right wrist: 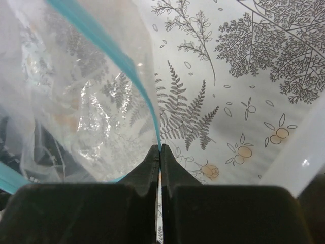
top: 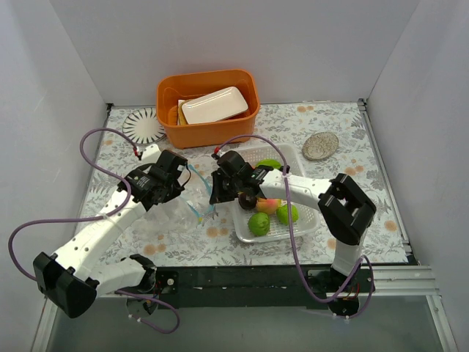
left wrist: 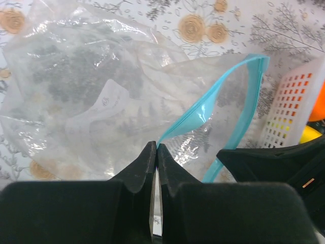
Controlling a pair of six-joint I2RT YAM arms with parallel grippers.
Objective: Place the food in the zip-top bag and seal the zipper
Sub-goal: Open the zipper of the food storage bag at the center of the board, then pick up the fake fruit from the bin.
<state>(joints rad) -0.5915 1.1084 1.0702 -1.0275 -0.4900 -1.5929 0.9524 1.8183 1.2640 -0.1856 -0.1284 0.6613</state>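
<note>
left gripper: jaws pressed together, pinching the near end of the teal zipper, at bottom centre of the left wrist view.
right gripper: jaws closed tight on the same teal strip, at bottom centre of the right wrist view.
zip-top bag: lies crumpled on the table, centre-left of the top view, between both grippers, mouth gaping.
food: two limes, a peach and a dark plum lie in the white basket, right of centre, outside the bag.

I see my left end effector pinching the zipper of the zip-top bag, crumpled on the floral worktop; white perforated basket at right.
</note>
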